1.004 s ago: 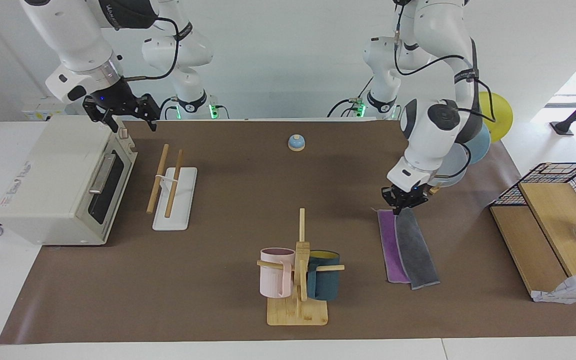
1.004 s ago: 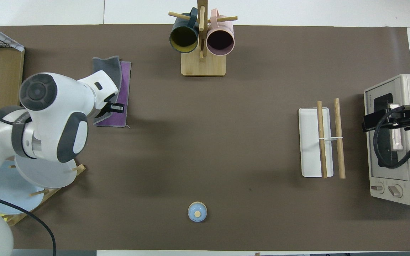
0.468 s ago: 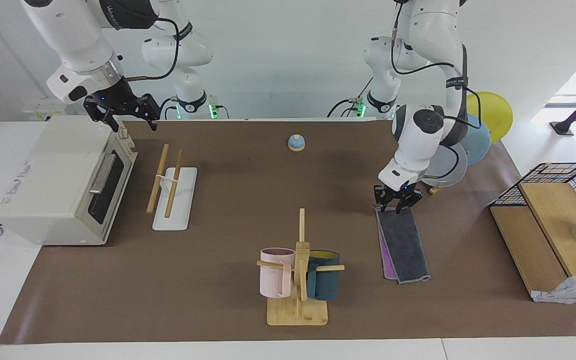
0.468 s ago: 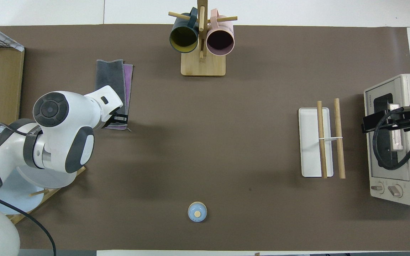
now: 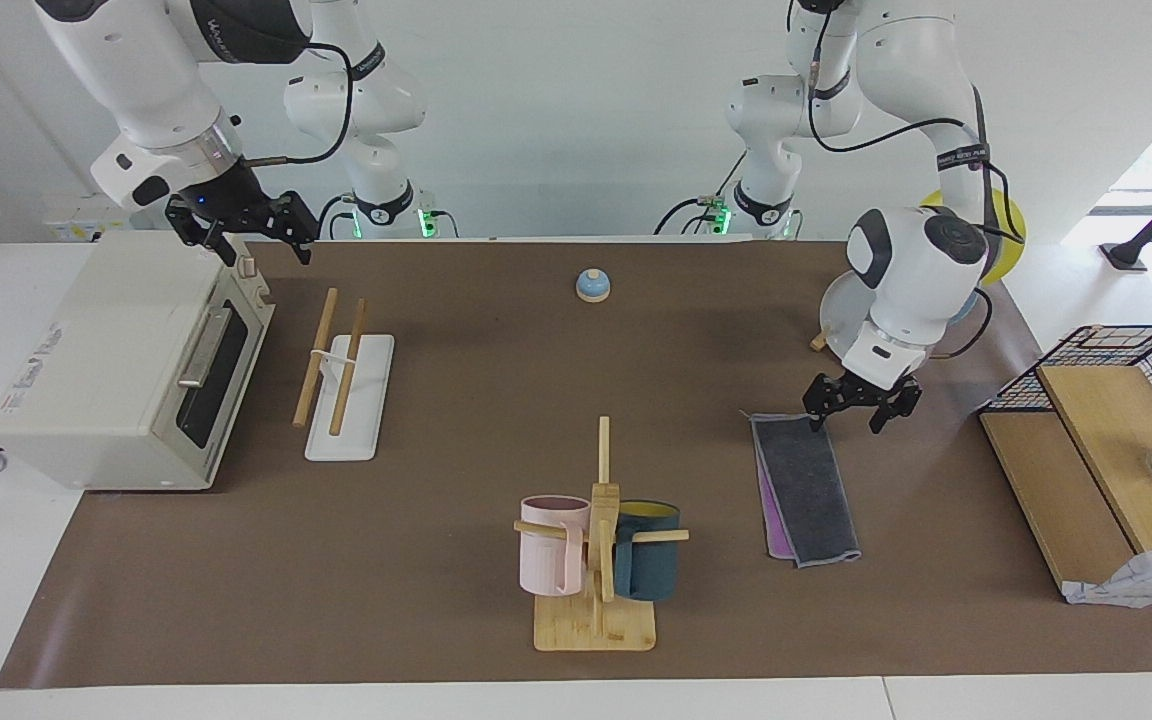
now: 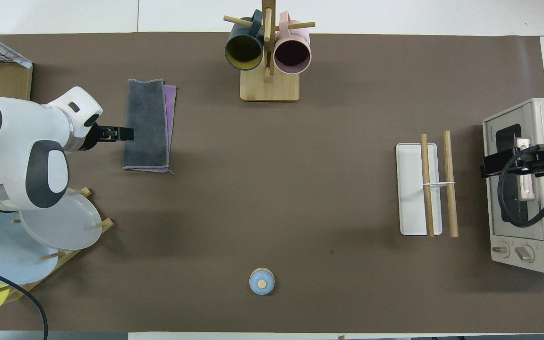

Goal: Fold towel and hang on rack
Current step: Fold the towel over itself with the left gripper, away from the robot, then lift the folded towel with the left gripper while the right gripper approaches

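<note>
The towel (image 5: 804,490) is lying flat on the brown mat toward the left arm's end of the table, folded in half with the dark grey face up and a thin purple strip showing along one long edge. Its long axis is running from nearer the robots to farther from them. The left gripper (image 5: 862,405) is hanging empty just above the mat beside the towel's outer long edge, its fingers spread apart and nothing between them, with the wrist pointing almost straight down. The rack (image 5: 346,370) is sitting well apart from the towel, at the right arm's end beside the toaster oven (image 5: 126,365), its two rods lying roughly parallel to the towel's long axis. The left arm is by far the closer one to the cloth. The right gripper (image 5: 241,228) is waiting over the oven's top edge, fingers parted and empty.
</note>
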Tool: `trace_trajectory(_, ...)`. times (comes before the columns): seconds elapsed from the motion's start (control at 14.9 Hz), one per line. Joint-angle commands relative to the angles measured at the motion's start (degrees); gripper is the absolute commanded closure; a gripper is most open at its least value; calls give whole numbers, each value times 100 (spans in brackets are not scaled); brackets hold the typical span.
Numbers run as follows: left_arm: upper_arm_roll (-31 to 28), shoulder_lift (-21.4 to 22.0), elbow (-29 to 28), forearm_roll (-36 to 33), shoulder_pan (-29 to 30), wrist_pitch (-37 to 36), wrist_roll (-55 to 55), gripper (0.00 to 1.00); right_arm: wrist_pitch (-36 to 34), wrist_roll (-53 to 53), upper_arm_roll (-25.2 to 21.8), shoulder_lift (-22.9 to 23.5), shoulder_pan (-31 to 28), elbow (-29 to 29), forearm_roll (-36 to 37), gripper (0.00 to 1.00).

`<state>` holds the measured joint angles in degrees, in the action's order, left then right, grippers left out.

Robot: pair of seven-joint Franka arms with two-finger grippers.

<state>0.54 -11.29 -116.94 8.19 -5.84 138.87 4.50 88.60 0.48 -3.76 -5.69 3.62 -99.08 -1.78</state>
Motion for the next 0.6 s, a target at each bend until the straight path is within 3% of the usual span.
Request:
trace_trajectory(0.0, 61, -714, 653, 288, 153, -124, 253, 0, 113, -136, 24, -143, -19, -173, -218, 0)
trace_trajectory(0.2, 69, -1102, 918, 297, 162, -124, 515, 0, 122, -136, 33, -143, -11, -173, -227, 0)
trace_trajectory(0.4, 69, -1138, 901, 314, 171, -124, 622, 0, 227, -127, 42, -134, 7, -173, -279, 0)
trace_trajectory(0.54, 69, -1138, 857, 350, 119, -132, 622, 0, 708, -118, 51, -178, 103, -426, -542, 0)
